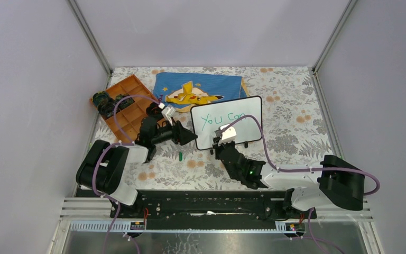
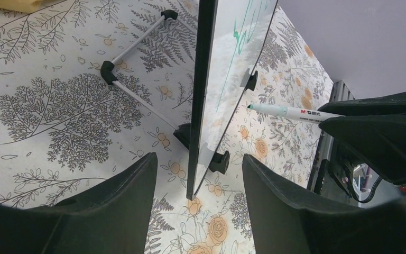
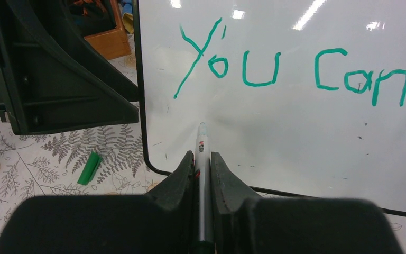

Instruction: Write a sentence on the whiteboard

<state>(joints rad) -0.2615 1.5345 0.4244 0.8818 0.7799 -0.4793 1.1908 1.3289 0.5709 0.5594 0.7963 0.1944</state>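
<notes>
The whiteboard [image 1: 243, 114] stands upright on its black feet, with "You Can" [image 1: 223, 117] written in green on its top line, which reads clearly in the right wrist view [image 3: 291, 71]. My right gripper [image 3: 202, 159] is shut on a white marker [image 3: 201, 151]. The marker's tip is a little short of the board's surface below "You". My left gripper [image 2: 200, 180] is open, with one finger on each side of the board's left edge [image 2: 201, 106], and is not touching it. The marker also shows in the left wrist view [image 2: 291, 112].
A green marker cap [image 1: 181, 155] lies on the floral tablecloth in front of the board's left corner. An orange compartment tray [image 1: 132, 106] with dark parts stands at the back left. The blue Pikachu cloth [image 1: 198, 90] lies behind the board.
</notes>
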